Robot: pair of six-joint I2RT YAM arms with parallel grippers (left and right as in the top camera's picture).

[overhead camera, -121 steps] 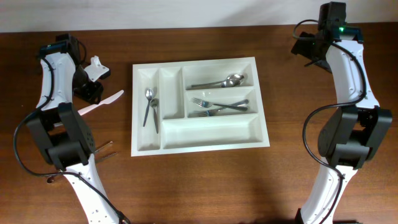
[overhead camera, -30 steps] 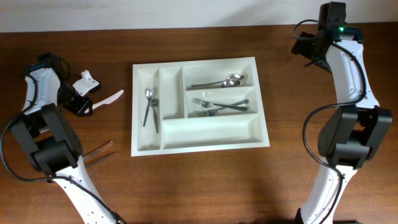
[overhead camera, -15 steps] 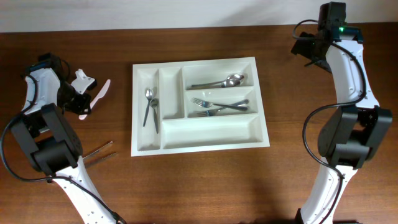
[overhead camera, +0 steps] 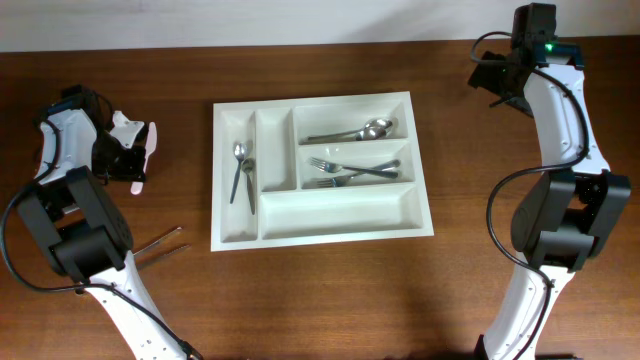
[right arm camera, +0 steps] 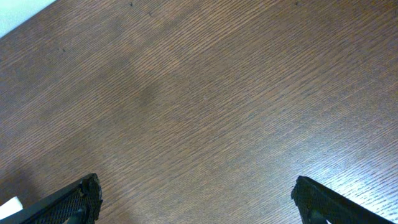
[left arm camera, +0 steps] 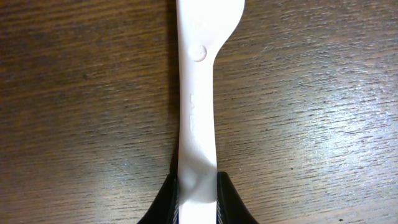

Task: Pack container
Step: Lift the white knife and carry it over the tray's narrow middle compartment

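Now, left claw (left arm camera: 198, 194) pinching white plastic utensil (left arm camera: 198, 93), embossed handle mark unreadable, right claw (right arm camera: 199, 202) spread above wooden table (right arm camera: 236, 93).

Wooden table (overhead camera: 320, 290), dark brown, with fine straight grain and a soft sheen under the light. Tray (overhead camera: 335, 212) of white plastic, smooth, slightly glossy. Spoons (overhead camera: 368, 129) and forks (overhead camera: 352, 172) of shiny metal. Utensil (left arm camera: 198, 112) of white plastic, smooth and matt, with one small pressed dot. Right fingers (right arm camera: 73, 200) black, matt, finely ribbed.
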